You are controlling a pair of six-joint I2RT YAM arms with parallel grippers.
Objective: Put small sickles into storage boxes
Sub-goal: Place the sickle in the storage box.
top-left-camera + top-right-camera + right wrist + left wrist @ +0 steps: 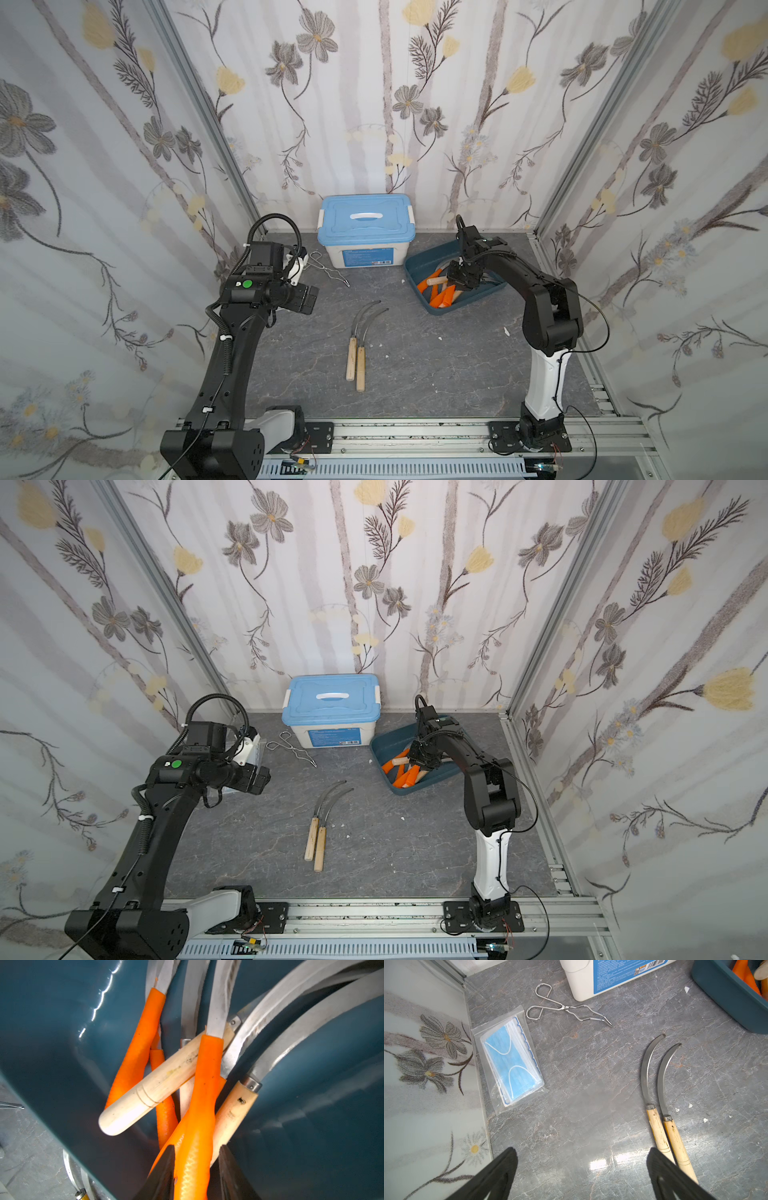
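Reaching down into the teal storage tray (424,259) just right of centre at the back of the table (415,374), the right gripper (195,1169) straddles the flared end of an orange-handled sickle (207,1076). Its jaws are slackened. One finger (164,1169) lies against the handle, while a dark gap separates the handle from the opposite finger. That sickle rests inside the tray on a pile (436,291) of other sickles, orange and wooden handles crossing, with the grey blades curving away toward the tray's far wall.

Two wooden-handled sickles (360,365) lie side by side on the bare table near its middle, outside the tray, with their blades pointing toward the back. The left gripper (581,1167) hangs above the table on their left side, jaws spread wide with nothing between them. In the left wrist view, the butt ends of those wooden handles run behind one fingertip.

A white box (365,224), wire tongs (330,270) and a bag of face masks (510,1064) sit toward the back and left.
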